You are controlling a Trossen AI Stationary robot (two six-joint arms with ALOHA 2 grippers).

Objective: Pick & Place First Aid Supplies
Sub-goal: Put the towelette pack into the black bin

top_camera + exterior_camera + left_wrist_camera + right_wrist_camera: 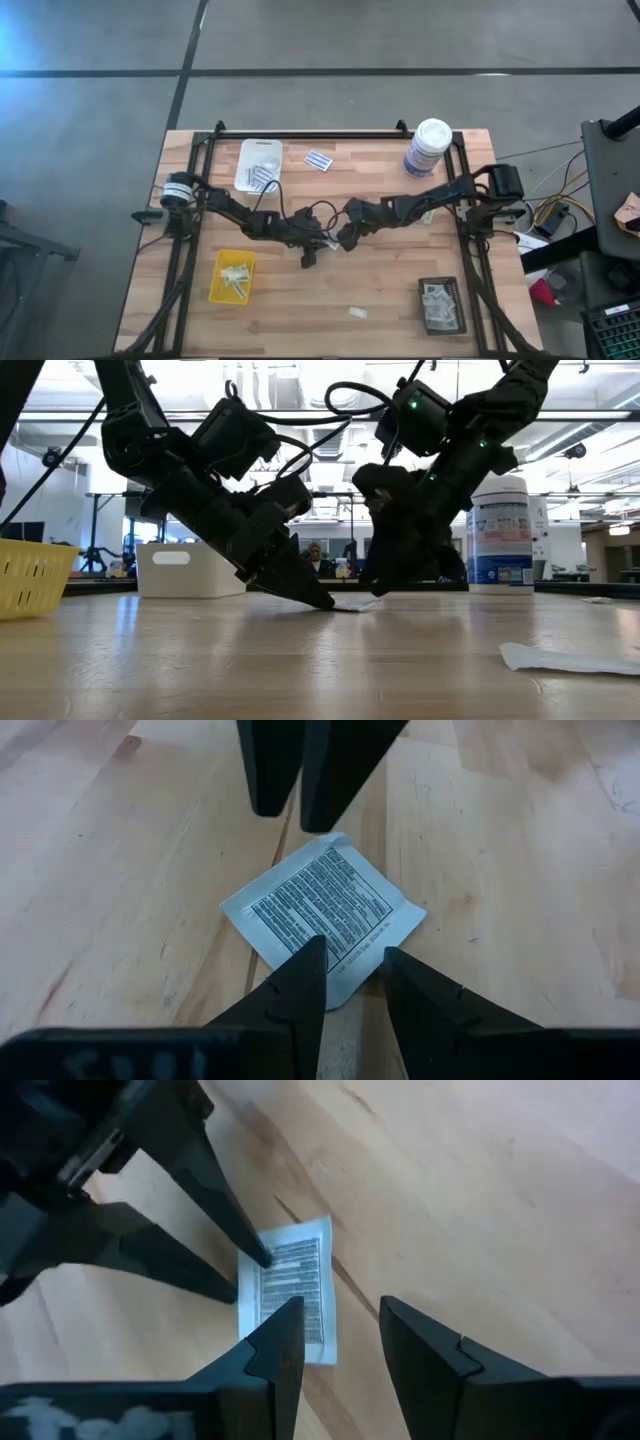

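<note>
Near the middle of the tabletop: one small white square packet (320, 910), flat on the wood. Carries many lines of tiny black print inside a thin black box. Too small to read, no brand name to make out.

Left gripper (350, 955) down at one corner of the packet, fingers apart, tips at the packet's edge. Grips nothing.

Right gripper (340, 1310) down at the other side of the same packet (290, 1285), tip to tip with the left one. Fingers spread too, nothing pinched between them.

By the far right corner: a tall white canister (428, 147) with a blue label. Words on the label too small to read.

Near the far edge, toward the left: a white tray (243, 150) with a few strips inside. Just beside it on the bare wood: a blue-and-white striped strip (319, 160).

Near the front left corner: a yellow tray (215, 275) with pale strips in it.

Near the front right corner: a black tray (422, 305) with white squares in it.

Close to the front edge, between those two trays: one more pale packet (357, 312), alone.
</note>
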